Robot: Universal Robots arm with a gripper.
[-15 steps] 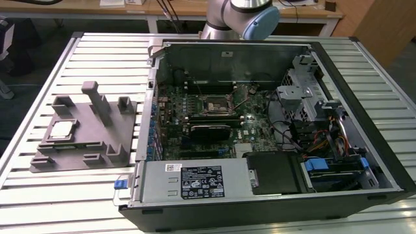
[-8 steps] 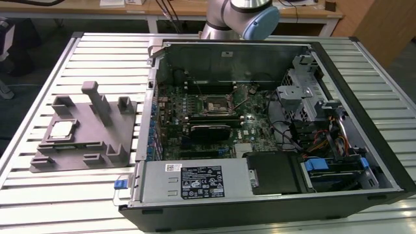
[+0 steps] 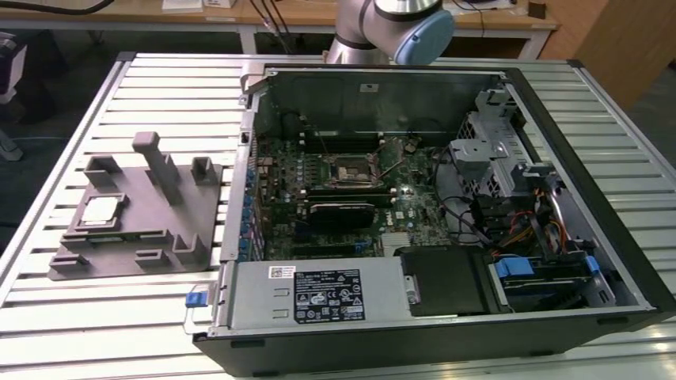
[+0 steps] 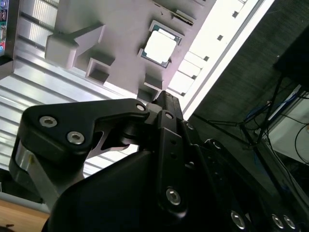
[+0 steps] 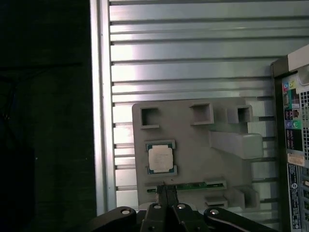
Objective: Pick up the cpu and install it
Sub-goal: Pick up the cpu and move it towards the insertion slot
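The cpu (image 3: pixel 100 210) is a small silvery square lying flat in a recess of the grey fixture (image 3: pixel 142 226), on the slatted table at the exterior view's left. Both wrist views look down on it from well above: cpu (image 5: pixel 160 158) on the fixture (image 5: pixel 198 145), and cpu (image 4: pixel 159 46) on the fixture (image 4: pixel 120 24). My gripper (image 5: pixel 165 186) hangs above the fixture's edge, short of the chip, fingers pressed together and holding nothing. In the second wrist view the gripper (image 4: pixel 163 96) and its black linkage take up the foreground. The black socket frame (image 3: pixel 349 169) sits open on the motherboard inside the case.
An open computer case (image 3: pixel 591 198) takes up the table's middle and right, with drive cages, cables and a power supply (image 3: pixel 317 293) inside. The fixture has upright posts (image 3: pixel 158 162) and a memory stick (image 5: pixel 193 185) in a slot. The table edge (image 5: pixel 101 121) lies beside the fixture.
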